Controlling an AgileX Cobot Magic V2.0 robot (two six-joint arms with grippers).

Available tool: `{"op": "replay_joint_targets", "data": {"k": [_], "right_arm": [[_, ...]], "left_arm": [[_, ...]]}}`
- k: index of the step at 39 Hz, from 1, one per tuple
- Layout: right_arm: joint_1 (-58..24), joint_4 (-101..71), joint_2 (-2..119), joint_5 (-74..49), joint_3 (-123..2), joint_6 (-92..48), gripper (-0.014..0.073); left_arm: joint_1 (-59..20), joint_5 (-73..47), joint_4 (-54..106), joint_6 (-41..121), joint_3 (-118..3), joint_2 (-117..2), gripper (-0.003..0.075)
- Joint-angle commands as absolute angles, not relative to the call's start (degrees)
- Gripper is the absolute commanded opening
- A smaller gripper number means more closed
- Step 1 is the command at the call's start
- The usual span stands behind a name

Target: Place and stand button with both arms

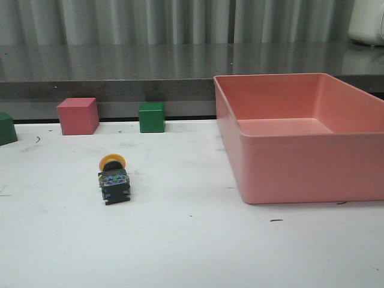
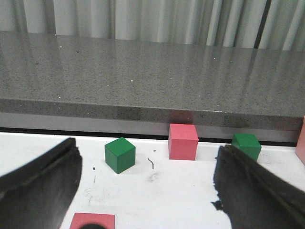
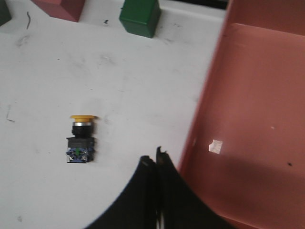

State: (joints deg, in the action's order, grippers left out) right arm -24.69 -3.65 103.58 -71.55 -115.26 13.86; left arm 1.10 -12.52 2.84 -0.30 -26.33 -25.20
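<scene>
The button [image 1: 113, 179] lies on its side on the white table, yellow cap toward the back, dark base with bluish-green parts toward the front. It also shows in the right wrist view [image 3: 81, 139]. My right gripper [image 3: 155, 164] is shut and empty, above the table between the button and the pink bin's wall. My left gripper [image 2: 147, 191] is open and empty, its fingers [image 2: 38, 186] wide apart over the table's left part. The button barely shows in the left wrist view. No arm shows in the front view.
A large pink bin [image 1: 288, 162] stands on the right. A pink cube [image 1: 78, 116] and a green cube [image 1: 151, 117] stand at the table's back edge, another green cube [image 1: 6, 128] at far left. A pink cube [image 2: 93, 221] lies under my left gripper.
</scene>
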Motion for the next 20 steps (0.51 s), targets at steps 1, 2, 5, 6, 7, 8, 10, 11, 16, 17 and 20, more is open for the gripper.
{"op": "replay_joint_targets", "data": {"k": [1, 2, 5, 6, 7, 8, 10, 11, 16, 17, 20], "right_arm": [[-19.7, -3.87, 96.05, -76.97, -111.02, 11.13, -0.0069], [-18.26, -3.87, 94.78, -76.97, -109.07, 10.5, -0.0069], [-14.29, -3.87, 91.44, -76.91, -103.57, 9.3, -0.0069], [-12.84, -3.87, 90.32, -76.91, -101.62, 8.91, -0.0069], [-11.76, -3.8, 89.48, -76.91, -99.69, 8.52, -0.0069], [-10.32, -3.8, 88.39, -76.85, -98.24, 8.08, -0.0069], [-7.87, -3.76, 86.49, -76.51, -94.85, 7.57, -0.0069], [-6.86, -3.76, 85.65, -76.17, -92.83, 7.52, -0.0069], [-1.65, -2.4, 80.0, -73.42, -83.37, 7.52, -0.0069], [-0.77, -1.59, 78.2, -72.08, -81.13, 7.52, -0.0069], [-0.21, 0.0, 74.36, -68.28, -74.74, 7.52, -0.0069]], "left_arm": [[1.12, -7.97, 2.94, -0.99, -28.41, -25.93, 0.0545], [1.12, -7.97, 2.94, -0.99, -28.41, -25.93, 0.0545], [1.12, -7.97, 2.94, -0.99, -28.41, -25.93, 0.0545], [1.12, -7.97, 2.94, -0.99, -28.41, -25.93, 0.0545], [1.12, -7.97, 2.94, -0.99, -28.41, -25.93, 0.0545], [1.12, -7.97, 2.94, -0.99, -28.41, -25.93, 0.0545], [1.12, -7.97, 2.94, -0.99, -28.41, -25.93, 0.0545], [1.12, -7.97, 2.94, -0.99, -28.41, -25.93, 0.0545], [1.12, -7.97, 2.94, -0.99, -28.41, -25.93, 0.0545], [1.12, -7.97, 2.94, -0.99, -28.41, -25.93, 0.0545], [1.12, -7.97, 2.94, -0.99, -28.41, -25.93, 0.0545]]}}
